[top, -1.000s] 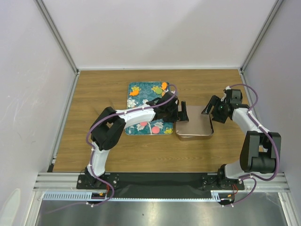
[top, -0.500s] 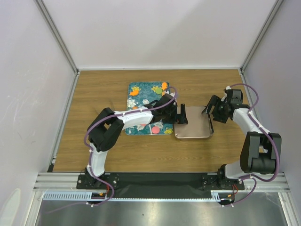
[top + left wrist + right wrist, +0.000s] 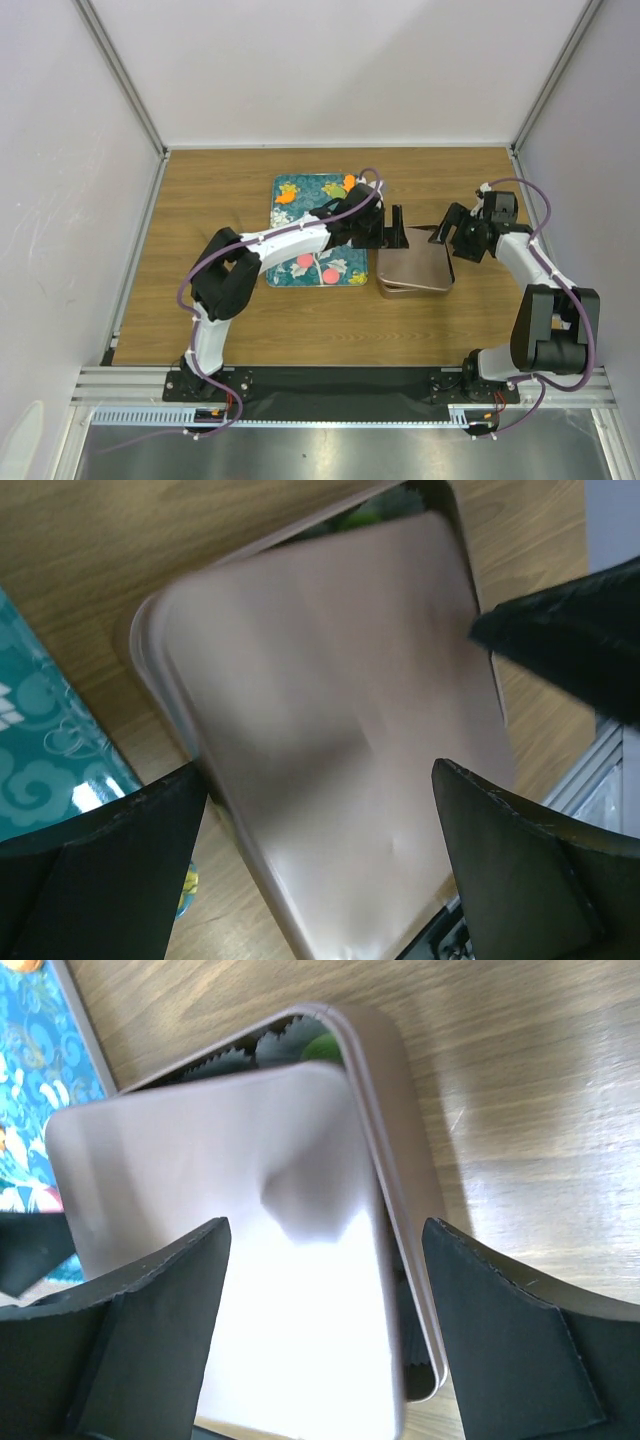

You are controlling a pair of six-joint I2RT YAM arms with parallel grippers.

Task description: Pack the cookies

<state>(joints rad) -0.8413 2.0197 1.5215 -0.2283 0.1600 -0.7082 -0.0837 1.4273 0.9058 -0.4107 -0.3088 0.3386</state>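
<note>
a metal lid point(image 3: 415, 266) lay askew over the square tin point(image 3: 392, 1100), hiding most of its inside. the left gripper point(image 3: 399, 228) and right gripper point(image 3: 447, 230) hovered released, spread wide beside it. no cookies sat on the teal tray point(image 3: 310, 186) alongside; a green one point(image 3: 322, 1048) showed in the tin.

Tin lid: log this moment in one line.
lid askew on tin | left gripper open | right gripper open | cookies in tin

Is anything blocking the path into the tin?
Yes. The lid lies askew over the tin, covering nearly all of its opening; only a sliver along one edge shows. Cookies cannot go in until it is moved.
</note>
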